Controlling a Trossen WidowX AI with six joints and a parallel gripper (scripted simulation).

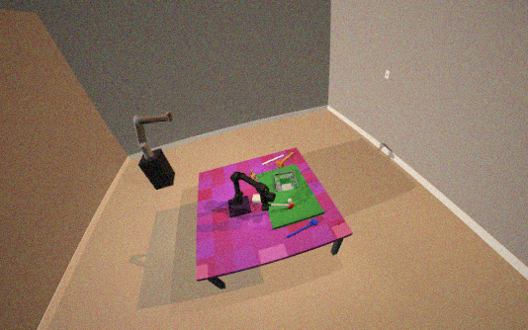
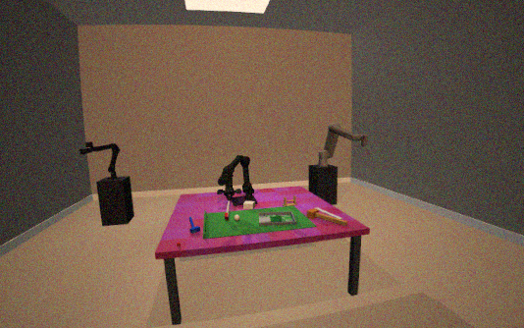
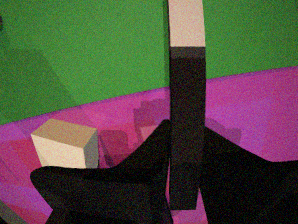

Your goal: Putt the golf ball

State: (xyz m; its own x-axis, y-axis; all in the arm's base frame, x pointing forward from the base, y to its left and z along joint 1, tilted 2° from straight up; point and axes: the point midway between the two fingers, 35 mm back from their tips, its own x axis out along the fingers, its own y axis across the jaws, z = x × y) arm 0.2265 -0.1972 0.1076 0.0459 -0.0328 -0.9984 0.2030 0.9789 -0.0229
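Putter work is at the address stage, judging by how things lie. Largest first: the magenta table carries the green mat across its near half, and toward the right of the mat in the exterior view sits the raised green, a grey-framed tray. The black arm reaches down from its base at the far side of the table, and its gripper is clenched on the dark grip of the red putter; the wrist view shows the fingers closed either side of that dark handle, with the pale shaft running out over the mat. The putter's red head rests low on the mat, just beside the golf ball, on the side away from the raised green. A small cream block sits near the arm's base, off the mat. Whether the head already touches the ball cannot be told.

To putt well, keep the face square to the line from ball to tray, hold the head low and level, and swing smoothly with enough pace to climb the ramp without overrunning the green.
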